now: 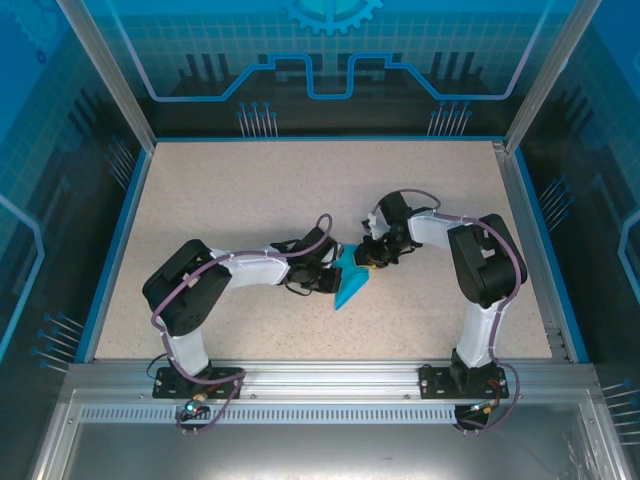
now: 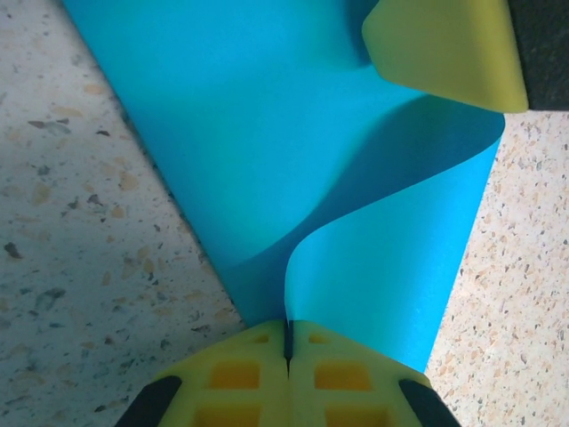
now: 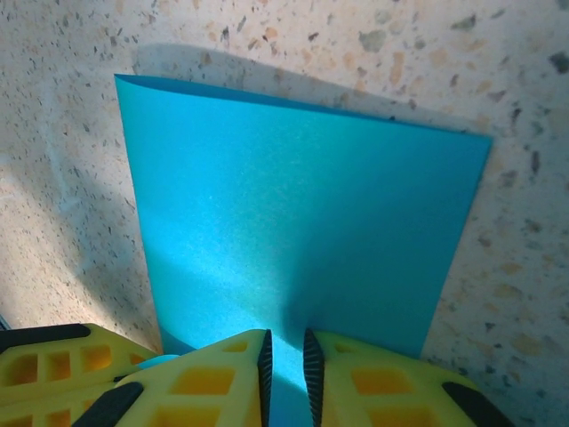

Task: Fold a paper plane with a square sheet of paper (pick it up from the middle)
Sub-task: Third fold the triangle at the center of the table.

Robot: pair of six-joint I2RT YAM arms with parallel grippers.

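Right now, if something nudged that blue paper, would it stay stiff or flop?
Probably floppy: the paper curls in a soft wave where the left gripper pinches it. Likely light, too: it looks thin, so a push might buckle it.

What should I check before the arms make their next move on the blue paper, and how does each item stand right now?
1. Left gripper clamped on the paper: ok. Its fingers are shut on one edge.
2. Right gripper clamped on the paper: not ok. Its jaws stand slightly apart with paper between them.
3. Paper lying flat: not ok. It curls up in a wave just ahead of the left gripper.
4. Far edge down on the table: cannot tell. In the right wrist view a shadow shows beyond that edge.
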